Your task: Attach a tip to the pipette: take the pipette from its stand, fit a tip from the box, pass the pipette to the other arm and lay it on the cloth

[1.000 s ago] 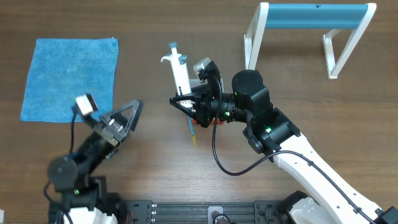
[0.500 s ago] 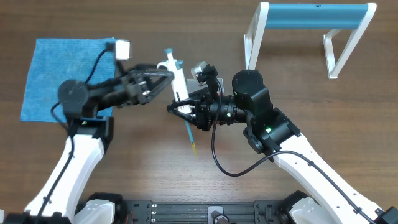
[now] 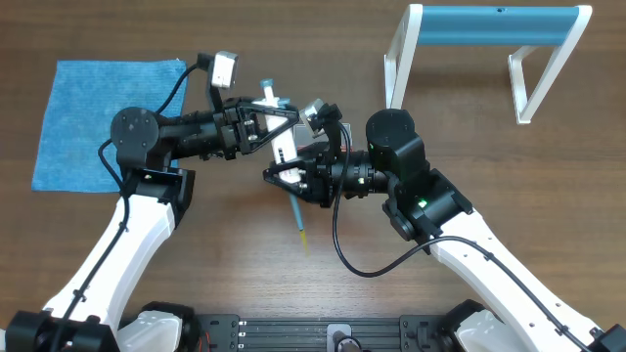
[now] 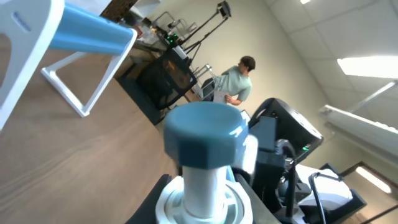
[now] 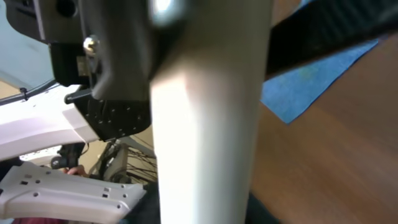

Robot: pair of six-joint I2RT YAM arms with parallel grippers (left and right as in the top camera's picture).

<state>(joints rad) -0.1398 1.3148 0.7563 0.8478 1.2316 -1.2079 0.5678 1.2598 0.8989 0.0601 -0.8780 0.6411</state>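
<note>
At mid-table: the pipette [image 3: 285,149] is being held up between the two arms. Its blue knob end is pointing away from the arm bases and its thin end is pointing back toward them.
Tip: a small yellowish tip [image 3: 302,231] is sitting on the thin end of the pipette.
Right claw: the right gripper [image 3: 282,169] is opening around the white body of the pipette, letting go of it from the right side.
Left claw: the left gripper [image 3: 277,115] is sitting at the knob end of the pipette, just past the right gripper's hold, on the side away from the bases. In the left wrist view the blue knob is looming directly in front of the camera. This claw is gripping the pipette.
Left arm: the left arm [image 3: 132,137] is stretching in from the left to the middle. In the top view its elbow is showing over the right edge of the cloth.
Cloth: the blue cloth [image 3: 98,117] is lying flat at the far left of the table [image 3: 235,264], well apart from the pipette.
Stand: the white stand [image 3: 499,24] with the blue top bar is standing at the far right, well apart from both grippers.
</note>
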